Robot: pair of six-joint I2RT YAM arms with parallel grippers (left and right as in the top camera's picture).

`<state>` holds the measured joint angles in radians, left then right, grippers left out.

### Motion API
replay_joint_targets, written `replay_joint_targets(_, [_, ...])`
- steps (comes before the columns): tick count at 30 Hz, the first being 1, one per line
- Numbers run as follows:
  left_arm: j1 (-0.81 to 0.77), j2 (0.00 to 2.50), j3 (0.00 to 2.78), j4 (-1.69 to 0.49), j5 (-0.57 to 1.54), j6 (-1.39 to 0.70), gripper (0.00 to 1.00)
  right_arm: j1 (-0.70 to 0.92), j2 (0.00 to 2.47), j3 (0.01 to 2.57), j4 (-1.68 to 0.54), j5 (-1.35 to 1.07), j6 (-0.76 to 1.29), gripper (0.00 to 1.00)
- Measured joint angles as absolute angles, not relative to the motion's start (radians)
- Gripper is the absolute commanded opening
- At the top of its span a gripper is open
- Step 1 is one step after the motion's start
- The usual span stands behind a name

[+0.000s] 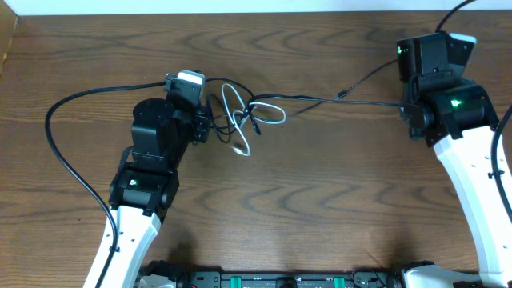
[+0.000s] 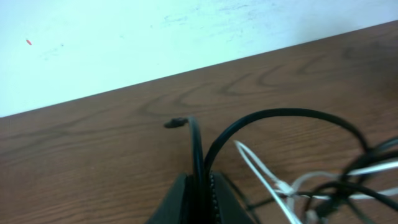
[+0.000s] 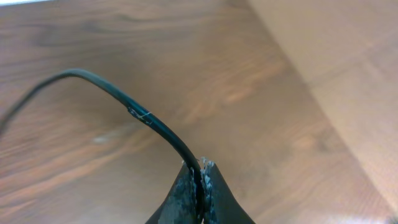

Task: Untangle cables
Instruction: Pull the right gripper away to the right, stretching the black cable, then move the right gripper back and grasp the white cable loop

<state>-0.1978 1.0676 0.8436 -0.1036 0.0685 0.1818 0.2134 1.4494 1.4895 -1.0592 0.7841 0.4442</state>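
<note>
Left gripper [image 2: 200, 190] and right gripper [image 3: 199, 180] each pinch cables [image 1: 320, 99] stretched left-right.

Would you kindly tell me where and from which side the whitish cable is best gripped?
Grip the whitish cable by its loose tail, which pokes out toward the robot, clear of the black strands. It hangs in the air between the grippers; probably come from above, fingers straddling it.
</note>
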Motion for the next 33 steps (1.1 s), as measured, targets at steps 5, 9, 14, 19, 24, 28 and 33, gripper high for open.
replay_joint_targets(5, [-0.196,1.068,0.844,-0.102,0.061,0.181,0.07,0.159,1.449,1.490,-1.122,0.868,0.550,0.02])
replay_joint_targets(9, [-0.196,1.068,0.844,-0.102,0.059,0.181,0.07,0.126,1.449,1.490,-1.081,0.781,0.561,0.01])
replay_joint_targets(14, [-0.196,1.068,0.844,-0.101,0.052,0.182,0.07,0.126,1.449,1.490,-0.933,0.450,0.388,0.03])
replay_joint_targets(19, [-0.194,1.068,0.844,-0.101,0.053,0.182,0.07,0.129,1.449,1.490,-0.912,0.100,0.125,0.85])
replay_joint_targets(24, [-0.191,1.068,0.844,-0.101,0.057,0.182,0.08,0.151,1.453,1.491,-1.015,-0.143,-0.100,0.99])
replay_joint_targets(28, [-0.192,1.068,0.844,-0.101,0.088,0.186,0.37,0.208,1.483,1.491,-1.097,-0.281,-0.212,0.99])
replay_joint_targets(33, [-0.191,1.070,0.844,-0.101,0.107,0.178,0.32,0.298,1.571,1.491,-1.114,-0.347,-0.263,0.99])
